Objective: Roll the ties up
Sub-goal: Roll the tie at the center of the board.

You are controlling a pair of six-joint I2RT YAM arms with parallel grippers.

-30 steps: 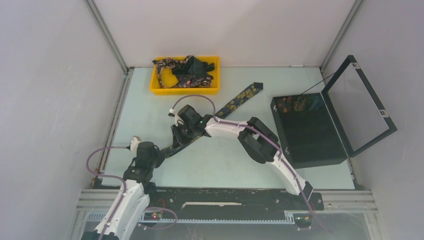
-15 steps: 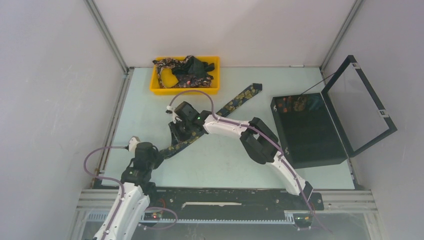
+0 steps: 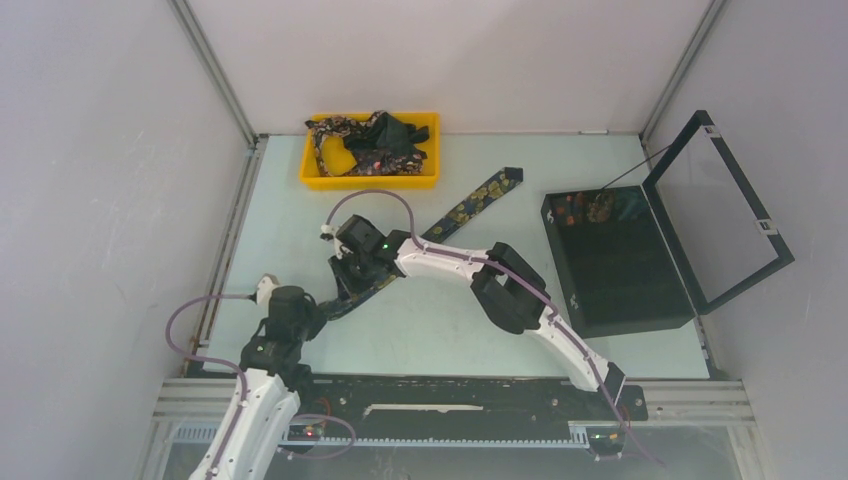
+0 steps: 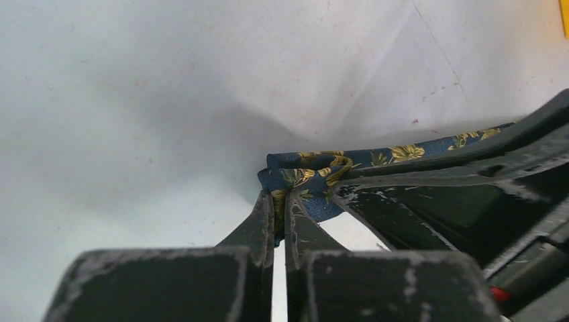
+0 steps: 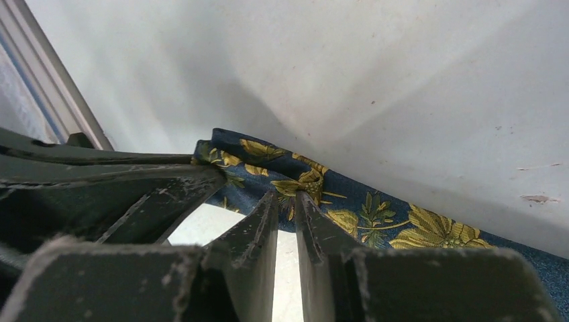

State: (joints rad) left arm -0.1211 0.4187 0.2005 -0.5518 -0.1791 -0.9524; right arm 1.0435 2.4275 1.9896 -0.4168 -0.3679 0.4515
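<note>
One tie (image 3: 470, 205), dark blue with gold flowers, lies diagonally across the table from the back right toward the near left. My left gripper (image 3: 320, 305) is shut on its bunched near end (image 4: 302, 176), the fabric pinched between the fingertips (image 4: 258, 215). Just beyond it my right gripper (image 3: 350, 282) is shut on a raised fold of the same tie (image 5: 402, 221), its tips close to the left gripper's fingers (image 5: 134, 194). More ties (image 3: 375, 140) lie heaped in the yellow tray (image 3: 312, 178).
A black hinged box (image 3: 615, 270) stands at the right with its lid (image 3: 725, 205) swung open and small coloured things at its back. The enclosure's metal frame rail (image 3: 225, 250) runs close along the left of both grippers.
The right gripper has stayed shut on the tie, barely moving. The left gripper has stayed shut on the end, shifting slightly nearer.
</note>
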